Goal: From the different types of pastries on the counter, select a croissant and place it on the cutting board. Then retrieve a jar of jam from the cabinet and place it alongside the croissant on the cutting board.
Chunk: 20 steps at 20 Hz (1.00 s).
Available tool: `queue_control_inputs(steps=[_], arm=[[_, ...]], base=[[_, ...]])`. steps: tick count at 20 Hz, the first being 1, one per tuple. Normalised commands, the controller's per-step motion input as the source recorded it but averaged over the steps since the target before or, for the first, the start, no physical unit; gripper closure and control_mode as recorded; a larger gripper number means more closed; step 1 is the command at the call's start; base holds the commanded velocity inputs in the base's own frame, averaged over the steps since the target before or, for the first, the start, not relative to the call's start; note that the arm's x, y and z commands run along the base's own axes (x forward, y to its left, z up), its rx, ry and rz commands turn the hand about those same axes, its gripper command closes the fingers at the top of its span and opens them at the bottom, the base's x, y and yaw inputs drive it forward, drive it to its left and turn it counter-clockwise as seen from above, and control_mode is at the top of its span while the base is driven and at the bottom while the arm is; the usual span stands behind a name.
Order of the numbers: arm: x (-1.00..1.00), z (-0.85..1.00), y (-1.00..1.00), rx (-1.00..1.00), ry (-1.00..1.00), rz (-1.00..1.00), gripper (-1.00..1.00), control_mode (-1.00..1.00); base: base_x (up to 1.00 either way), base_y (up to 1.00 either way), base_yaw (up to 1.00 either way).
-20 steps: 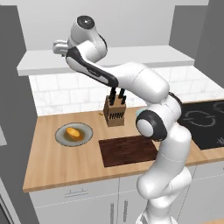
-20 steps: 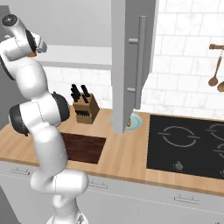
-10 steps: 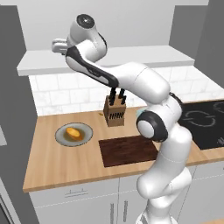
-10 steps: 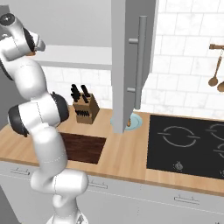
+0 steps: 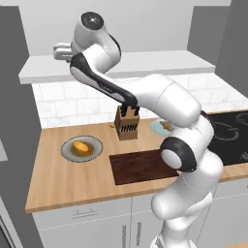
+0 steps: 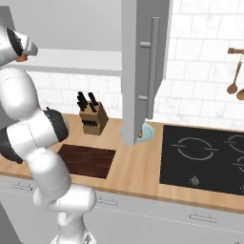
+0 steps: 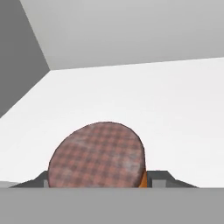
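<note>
Bare shelf (image 7: 166,100) beyond the jar (image 7: 97,155).

knife block (image 5: 127,124), black cooktop (image 6: 205,159), hanging wooden spoons (image 6: 236,80)

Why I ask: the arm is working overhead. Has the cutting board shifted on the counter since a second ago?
No. The cutting board lies where it did, at the same gap in front of the knife block in the left base view.

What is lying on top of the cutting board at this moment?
Nothing is seen on the cutting board: its visible dark surface is bare. The croissant lies on a blue plate behind it. The arm covers the board's right end in the left base view.
</note>
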Motion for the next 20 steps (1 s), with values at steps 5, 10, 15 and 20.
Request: queue_control_inputs(steps=[5,10,15,20], arm=[[-0.58,0.13,-0.17,0.03,0.0,0.0,1.0,-1.0],[-0.67,0.15,-0.42,0.13,0.0,0.0,1.0,-1.0],[-0.69,0.0,-0.53,0.12,0.0,0.02,1.0,-1.0],[-0.66,-0.02,-0.46,0.12,0.01,0.04,1.0,-1.0]], base=[[0.0,0.0,0.0],[0.0,0.0,0.0],[0.0,0.0,0.0],[0.0,0.0,0.0]])
